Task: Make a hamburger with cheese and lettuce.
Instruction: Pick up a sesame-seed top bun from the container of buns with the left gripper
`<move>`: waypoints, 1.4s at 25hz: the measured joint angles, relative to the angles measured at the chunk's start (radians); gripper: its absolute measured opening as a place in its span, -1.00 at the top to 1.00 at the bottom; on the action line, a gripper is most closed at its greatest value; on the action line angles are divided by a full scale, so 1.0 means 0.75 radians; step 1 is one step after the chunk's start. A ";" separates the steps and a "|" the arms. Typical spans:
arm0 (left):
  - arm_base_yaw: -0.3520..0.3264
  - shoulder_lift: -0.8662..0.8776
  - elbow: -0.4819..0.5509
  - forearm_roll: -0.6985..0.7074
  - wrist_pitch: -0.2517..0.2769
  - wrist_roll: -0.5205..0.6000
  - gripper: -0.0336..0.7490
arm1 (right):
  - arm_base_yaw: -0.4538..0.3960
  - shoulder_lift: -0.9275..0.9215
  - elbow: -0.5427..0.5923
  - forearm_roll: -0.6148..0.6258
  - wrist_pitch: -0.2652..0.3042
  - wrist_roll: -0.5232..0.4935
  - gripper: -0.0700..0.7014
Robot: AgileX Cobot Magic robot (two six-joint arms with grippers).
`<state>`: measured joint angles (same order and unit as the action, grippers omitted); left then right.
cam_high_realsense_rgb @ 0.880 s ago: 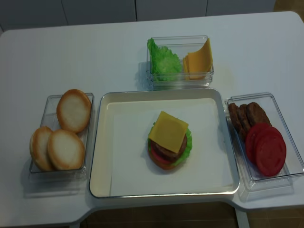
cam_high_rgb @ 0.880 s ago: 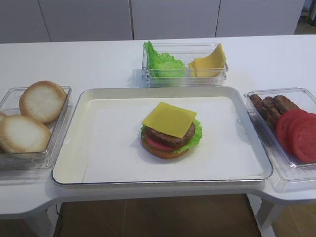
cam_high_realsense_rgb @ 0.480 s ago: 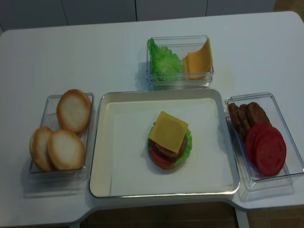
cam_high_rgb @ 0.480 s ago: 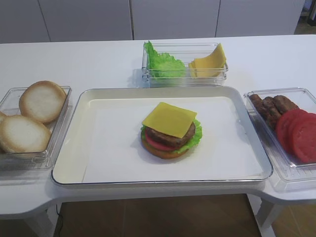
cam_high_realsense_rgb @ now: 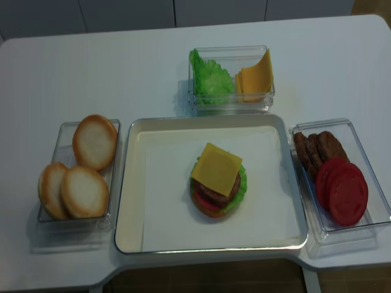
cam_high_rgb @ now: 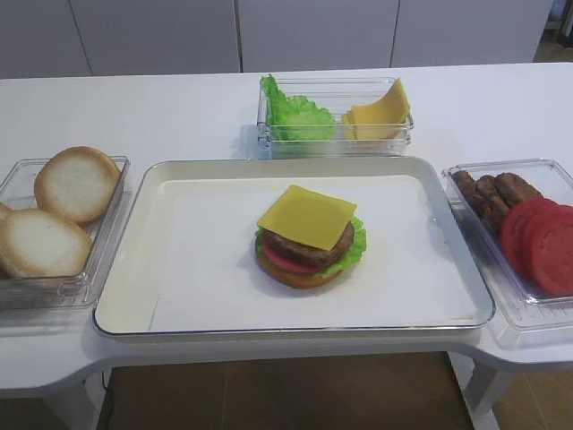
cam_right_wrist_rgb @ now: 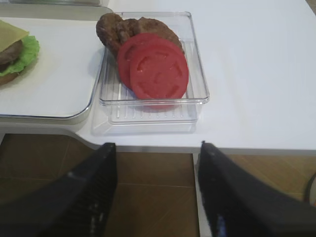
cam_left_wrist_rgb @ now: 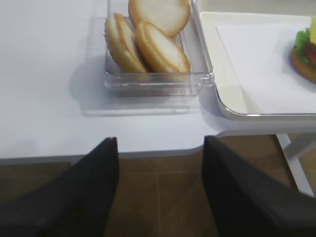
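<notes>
Tray (cam_high_rgb: pixel 134 269), bun halves (cam_high_rgb: pixel 76 182), tomato slices (cam_high_rgb: pixel 542 242)

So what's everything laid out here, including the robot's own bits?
hamburger: one, unfinished stack without a top bun, middle of the tray
cheese: one, yellow square, topmost on the stack
lettuce: one, green leaf, sticking out beneath the patty
tray: one, cream with paper liner, centre
bun halves: three, pale, clear box on the left
lettuce bunch and cheese slices: clear box behind
patties and tomato slices: clear box on the right
left hand: open, empty, off the table's front edge
right hand: open, empty, likewise
</notes>
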<state>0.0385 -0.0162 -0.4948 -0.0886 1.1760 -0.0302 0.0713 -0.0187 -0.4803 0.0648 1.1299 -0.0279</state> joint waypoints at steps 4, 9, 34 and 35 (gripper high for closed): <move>0.000 0.075 -0.089 -0.017 -0.003 -0.048 -0.12 | 0.000 0.000 0.000 0.000 0.000 0.000 -0.22; 0.000 0.353 -0.241 -0.039 -0.015 -0.073 -0.12 | 0.000 0.000 0.000 0.000 0.000 0.000 -0.22; -0.005 1.696 -0.794 0.086 -0.016 -0.202 -0.12 | 0.000 0.000 0.000 0.000 0.000 0.000 -0.22; -0.002 1.734 -0.794 0.091 -0.005 -0.202 -0.12 | 0.000 0.000 0.000 0.000 0.000 0.000 -0.22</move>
<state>0.0369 1.2843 -1.0902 -0.0203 1.1721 -0.1813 0.0713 -0.0187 -0.4803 0.0648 1.1299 -0.0279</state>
